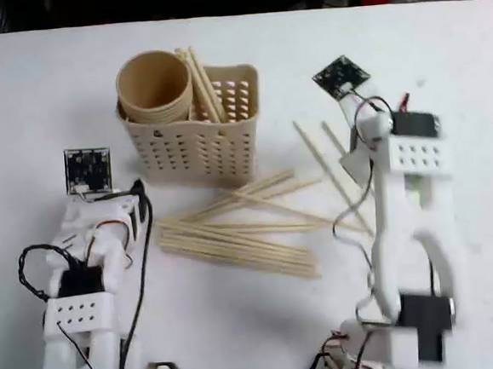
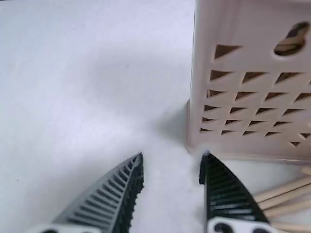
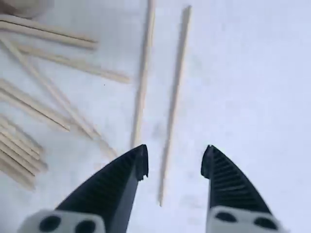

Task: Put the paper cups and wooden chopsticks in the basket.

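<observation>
- The cup part of the task looks finished. The stack of tan paper cups (image 1: 153, 82) stands upright, nested, in one end of the cream perforated plastic basket (image 1: 197, 150).
- The step in hand is judged to be gathering the pale wooden chopsticks. A few chopsticks (image 1: 203, 85) lean in the basket just beside the cups, with their ends above the rim.
- Most of the sticks lie in a loose, fanned pile (image 1: 233, 232) on the white bench (image 1: 43, 89), in front of the basket.
- Two single sticks lie apart from the pile, near the right arm. The right tool (image 3: 175, 150) hangs over them, spread and empty. One stick (image 3: 172, 111) has its near end between the jaws. The other stick (image 3: 143, 87) ends just beside one jaw.
- The next move probably calls for the right tool to come down until its tips meet the bench, then close across that one stick. The stick is thin and lies flat, so a grip that is too high or off-centre could miss it or let it swing.
- The left tool (image 2: 172, 158) is also spread and holds nothing. It sits low over the bench at a corner of the basket, with the ends of the pile just beside one jaw.
- The basket has room between the cups and its far wall, so more sticks should stand there on end.
</observation>
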Controlling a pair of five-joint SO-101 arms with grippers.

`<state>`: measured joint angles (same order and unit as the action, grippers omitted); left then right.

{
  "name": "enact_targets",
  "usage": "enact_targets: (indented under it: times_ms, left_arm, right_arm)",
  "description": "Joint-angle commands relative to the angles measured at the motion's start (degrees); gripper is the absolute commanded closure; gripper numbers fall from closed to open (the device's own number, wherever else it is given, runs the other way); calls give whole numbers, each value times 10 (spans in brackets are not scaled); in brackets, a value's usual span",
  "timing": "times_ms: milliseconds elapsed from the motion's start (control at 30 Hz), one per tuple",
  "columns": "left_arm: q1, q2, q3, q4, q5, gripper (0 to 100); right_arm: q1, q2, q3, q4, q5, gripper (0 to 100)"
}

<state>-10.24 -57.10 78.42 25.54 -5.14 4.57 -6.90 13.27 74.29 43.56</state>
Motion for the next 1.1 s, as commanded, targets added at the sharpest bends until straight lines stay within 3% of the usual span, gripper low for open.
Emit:
enact_targets:
  times_ms: [0,567,700,833,933,1067]
  left_arm:
    - [3,-11,-2,-13,-6,797]
    - [3,-11,-2,-14,-6,797]
    - [3,-11,-2,-14,-6,797]
    - [3,-11,-2,-14,-6,797]
    - [3,-11,-2,-14,-6,797]
    - [3,-11,-2,-13,-6,797]
  right_arm:
    - [7,109,-83,-15,10,808]
    - [30,465,-315,-13,12,810]
    - [33,487,-336,-2,11,840]
    - [34,487,-355,34,9,991]
    - [34,478,-367,71,-1,985]
    - [37,424,-368,82,-69,981]
